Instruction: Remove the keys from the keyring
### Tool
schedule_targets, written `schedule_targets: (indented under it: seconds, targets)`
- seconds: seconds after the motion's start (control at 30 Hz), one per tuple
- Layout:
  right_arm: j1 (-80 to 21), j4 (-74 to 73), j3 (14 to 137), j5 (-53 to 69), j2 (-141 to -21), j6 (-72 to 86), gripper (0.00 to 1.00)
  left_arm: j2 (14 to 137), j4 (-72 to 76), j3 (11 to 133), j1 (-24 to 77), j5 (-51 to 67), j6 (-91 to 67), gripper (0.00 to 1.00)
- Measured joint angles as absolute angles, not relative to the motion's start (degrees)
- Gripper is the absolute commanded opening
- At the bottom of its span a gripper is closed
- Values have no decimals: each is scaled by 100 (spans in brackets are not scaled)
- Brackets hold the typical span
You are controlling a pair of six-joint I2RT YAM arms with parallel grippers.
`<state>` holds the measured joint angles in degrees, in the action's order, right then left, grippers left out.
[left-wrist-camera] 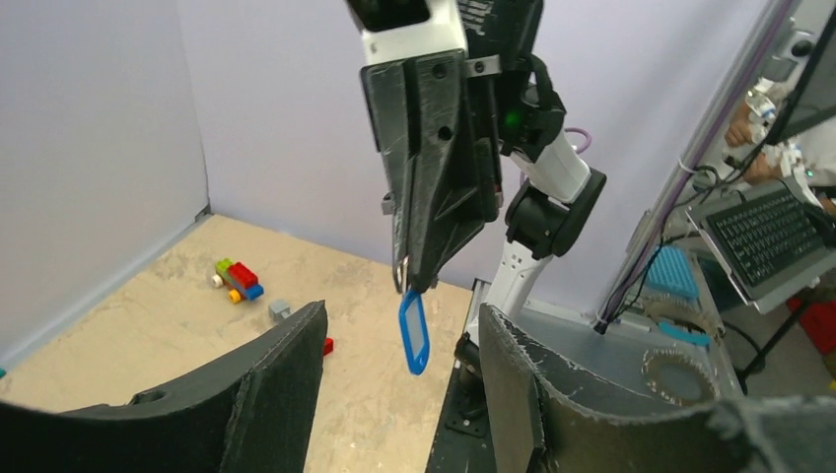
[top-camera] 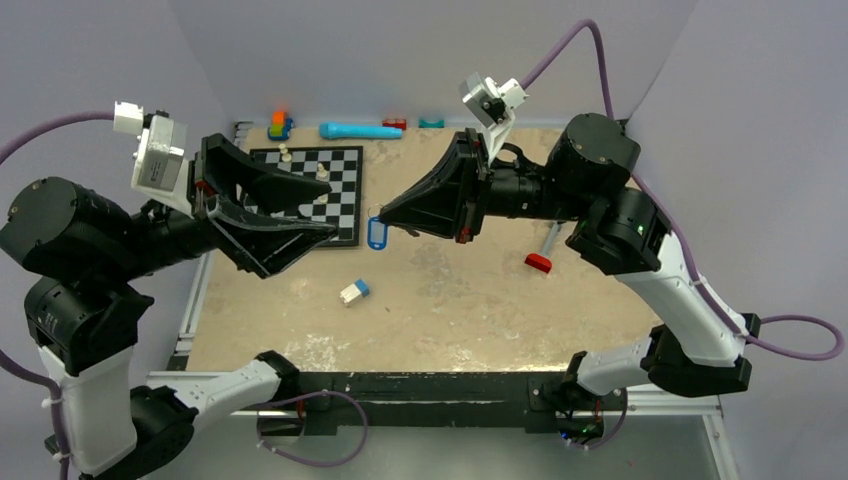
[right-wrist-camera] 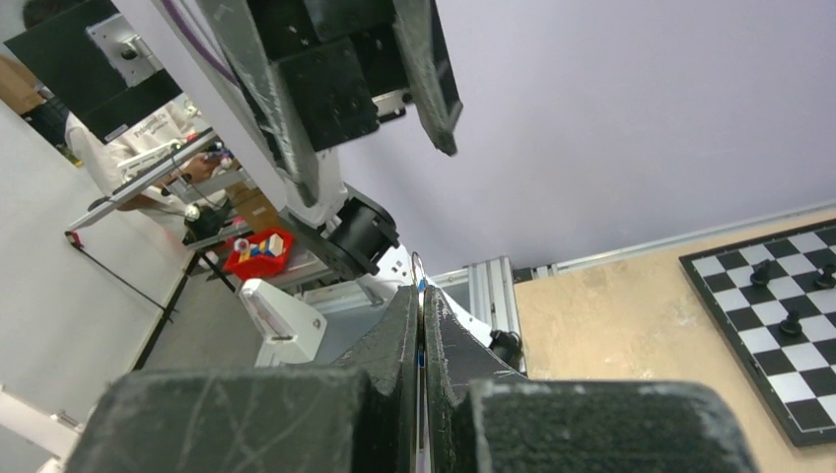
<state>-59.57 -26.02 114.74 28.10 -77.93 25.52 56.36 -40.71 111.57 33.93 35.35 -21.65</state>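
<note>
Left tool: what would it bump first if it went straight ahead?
Most likely the blue plastic key tag dangling from the shut right tool, hanging straight ahead of the open left tool; depth is unclear.

Chessboard [top-camera: 340, 192] — perhaps a marker [top-camera: 360, 130] behind.

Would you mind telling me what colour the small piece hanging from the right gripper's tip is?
The hanging piece is blue; clearest in the left wrist view.
</note>
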Motion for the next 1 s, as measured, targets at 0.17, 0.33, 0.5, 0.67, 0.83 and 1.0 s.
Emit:
schedule_targets:
  seconds: [0.17, 0.33, 0.5, 0.67, 0.83, 1.0]
  targets:
    - [-5957, -2814, 11474, 2805, -7808, 2519, 0, 6241, -4593, 11937, 3393, 4060, -1850, 58]
    - [-5957, -2993, 11496, 2803, -7894, 2499, 0, 6606, -4982, 11994, 3393, 4233, -1671, 51]
    - [-5927, -3277, 11699, 2749, -8101, 2453, 0, 6810, -5218, 11994, 3391, 4353, -1568, 28]
    - [-5922, -3345, 11797, 2705, -8226, 2438, 0, 6764, -5317, 11996, 3393, 4427, -1472, 20]
    - [-5935, -3347, 11793, 2696, -8224, 2436, 0, 6493, -4947, 11555, 3393, 4414, -1498, 16]
    - [-5961, -3345, 11762, 2698, -8224, 2440, 0, 6182, -4449, 11006, 3393, 4372, -1684, 13]
